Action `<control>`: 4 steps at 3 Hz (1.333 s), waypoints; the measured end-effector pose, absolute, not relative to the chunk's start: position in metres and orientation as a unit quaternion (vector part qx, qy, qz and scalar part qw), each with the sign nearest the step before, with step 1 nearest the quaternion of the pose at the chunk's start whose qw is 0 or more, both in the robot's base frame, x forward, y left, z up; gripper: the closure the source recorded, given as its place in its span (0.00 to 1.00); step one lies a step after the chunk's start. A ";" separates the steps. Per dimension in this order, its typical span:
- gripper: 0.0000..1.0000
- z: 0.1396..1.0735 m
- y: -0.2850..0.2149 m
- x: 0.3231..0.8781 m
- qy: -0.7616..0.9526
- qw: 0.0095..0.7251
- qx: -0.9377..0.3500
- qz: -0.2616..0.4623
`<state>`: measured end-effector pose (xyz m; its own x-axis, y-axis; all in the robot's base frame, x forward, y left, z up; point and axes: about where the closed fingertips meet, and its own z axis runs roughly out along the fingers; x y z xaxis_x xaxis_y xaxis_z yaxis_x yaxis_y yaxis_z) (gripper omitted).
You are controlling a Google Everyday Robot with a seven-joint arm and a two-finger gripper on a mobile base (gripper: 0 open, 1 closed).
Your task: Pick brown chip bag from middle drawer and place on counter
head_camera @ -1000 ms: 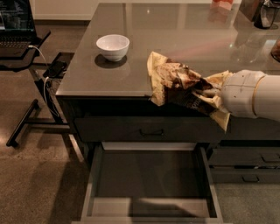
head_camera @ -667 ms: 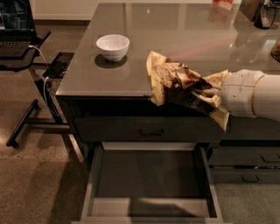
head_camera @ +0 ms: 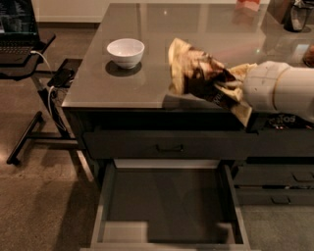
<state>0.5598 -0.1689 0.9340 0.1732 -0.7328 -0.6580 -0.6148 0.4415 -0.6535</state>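
The brown chip bag [head_camera: 198, 73] is crinkly dark brown with cream-tan ends and hangs tilted just above the front edge of the counter [head_camera: 147, 59]. My gripper [head_camera: 231, 90] reaches in from the right on a white arm [head_camera: 279, 88] and is shut on the bag's right end; the bag mostly hides its fingers. The middle drawer [head_camera: 167, 206] stands pulled open below, with grey side walls and a bare dark bottom.
A white bowl [head_camera: 125, 51] sits on the counter's left part. The top drawer [head_camera: 169, 146], with a slim bar handle, is closed. A laptop on a rolling stand [head_camera: 17, 29] is at the left. Dark items stand at the counter's far right [head_camera: 297, 14].
The gripper has carried the chip bag a little up and farther back over the counter's front edge. The drawer and bowl have not moved.
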 end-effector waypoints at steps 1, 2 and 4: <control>1.00 0.949 -0.163 0.614 0.628 0.567 -0.528 -0.072; 1.00 0.955 -0.150 0.661 0.617 0.563 -0.544 -0.083; 1.00 0.938 -0.148 0.732 0.611 0.538 -0.568 -0.121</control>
<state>0.7325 -0.1477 0.9375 0.2244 -0.8243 -0.5198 -0.5640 0.3252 -0.7591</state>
